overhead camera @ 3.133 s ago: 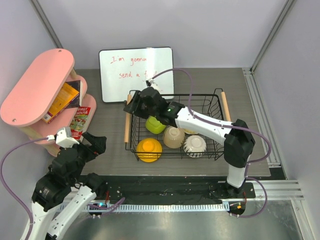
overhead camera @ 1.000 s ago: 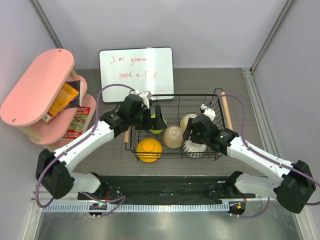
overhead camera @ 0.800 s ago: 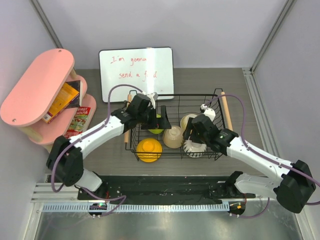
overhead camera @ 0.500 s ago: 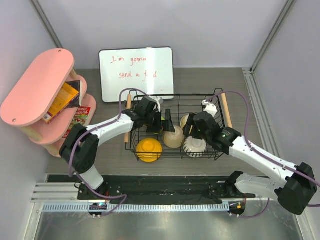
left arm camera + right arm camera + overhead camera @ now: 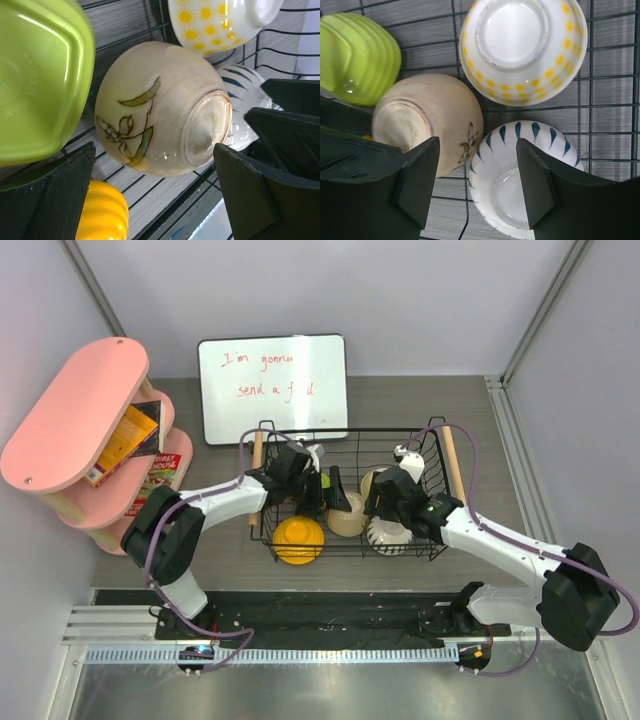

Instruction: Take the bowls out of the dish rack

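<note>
Near left in the dish rack (image 5: 350, 431): orange bowl (image 5: 298, 538), untouched. Just past it, beige bowl (image 5: 160, 110), bottom-up, bracketed by left gripper (image 5: 155, 170), spread wide, in from the left. Right gripper (image 5: 477, 175), likewise spread, over ribbed white bowl (image 5: 520, 170) alongside. Beyond, lime bowl (image 5: 40, 80) and dotted bowl (image 5: 525, 50).

Left wrist view — lime bowl (image 5: 35, 80) cut by left edge, orange bowl (image 5: 102, 212) by bottom, dotted bowl (image 5: 215, 20) by top. Top view — lime bowl mostly hidden under left gripper (image 5: 325, 495); last word on whiteboard (image 5: 272, 388) unreadable.
</note>
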You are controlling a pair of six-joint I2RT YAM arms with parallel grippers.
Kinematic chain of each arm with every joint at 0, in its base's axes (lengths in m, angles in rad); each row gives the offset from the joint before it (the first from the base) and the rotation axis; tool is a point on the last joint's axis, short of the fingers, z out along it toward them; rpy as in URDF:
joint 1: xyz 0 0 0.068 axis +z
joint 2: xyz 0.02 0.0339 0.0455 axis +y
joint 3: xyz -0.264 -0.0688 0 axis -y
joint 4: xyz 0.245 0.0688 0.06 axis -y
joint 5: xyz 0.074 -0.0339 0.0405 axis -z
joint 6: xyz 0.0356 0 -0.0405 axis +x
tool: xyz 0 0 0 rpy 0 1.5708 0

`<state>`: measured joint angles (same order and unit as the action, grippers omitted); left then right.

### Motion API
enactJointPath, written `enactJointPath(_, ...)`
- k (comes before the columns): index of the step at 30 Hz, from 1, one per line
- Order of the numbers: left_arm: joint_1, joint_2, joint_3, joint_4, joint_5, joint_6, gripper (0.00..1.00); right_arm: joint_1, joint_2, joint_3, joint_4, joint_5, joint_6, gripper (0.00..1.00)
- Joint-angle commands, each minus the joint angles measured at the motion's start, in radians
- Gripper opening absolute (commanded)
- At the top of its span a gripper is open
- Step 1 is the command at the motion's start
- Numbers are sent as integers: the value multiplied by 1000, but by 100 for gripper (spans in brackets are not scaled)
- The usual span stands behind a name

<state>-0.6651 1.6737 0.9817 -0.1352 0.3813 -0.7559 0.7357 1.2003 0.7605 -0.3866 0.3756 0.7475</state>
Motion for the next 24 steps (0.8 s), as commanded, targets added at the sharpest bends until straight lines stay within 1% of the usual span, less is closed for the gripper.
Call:
enactJointPath(1, 13, 21, -40, 155, 74, -57, 100, -2, 1, -13, 64, 49, 30, 68)
enactJointPath(5, 27, 50, -72, 239, 122, -100, 100, -2, 24, -20, 69, 45, 27, 67)
enactJointPath(10, 30, 93, -90, 272, 142, -112, 100, -2, 47, -21, 77, 36, 29, 65)
enactJointPath(16, 35, 136, -118, 356, 214, -166, 100, -2, 67, -27, 95, 11, 27, 63)
enactJointPath(21, 36, 143, -152, 476, 264, -229, 100, -2, 94, -33, 106, -14, 24, 60)
enactJointPath(24, 38, 123, -155, 471, 271, -230, 98, -4, 111, -35, 106, -33, 23, 57)
